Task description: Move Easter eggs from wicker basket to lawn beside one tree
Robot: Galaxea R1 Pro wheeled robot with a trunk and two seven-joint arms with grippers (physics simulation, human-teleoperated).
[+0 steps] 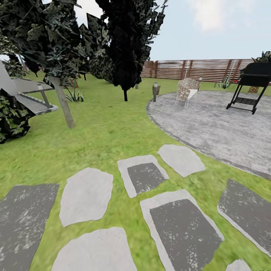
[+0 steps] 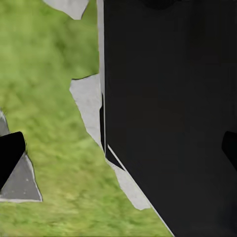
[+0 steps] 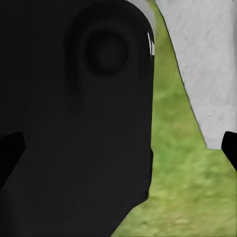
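Observation:
The Easter eggs and the wicker basket are out of view. Bright green lawn (image 1: 109, 131) stretches ahead. A tree (image 1: 64, 105) with a leaning pale grey-beige trunk and dark mottled leaves stands at the left on the grass. In the left wrist view my left gripper (image 2: 118, 153) is open, its dark fingertips (image 2: 10, 158) far apart over grass and paving, with a black part of the robot between them. My right gripper (image 3: 118, 150) is open too, its fingertips (image 3: 229, 148) wide apart and holding nothing.
Flat grey stepping stones (image 1: 86, 195) lie in the grass just ahead. A round stone patio (image 1: 218, 124) at the right holds a wicker chair (image 1: 187, 90) and a black grill (image 1: 250, 84). A black conifer (image 1: 124, 56), a bollard lamp (image 1: 155, 92) and a fence (image 1: 199, 69) stand beyond.

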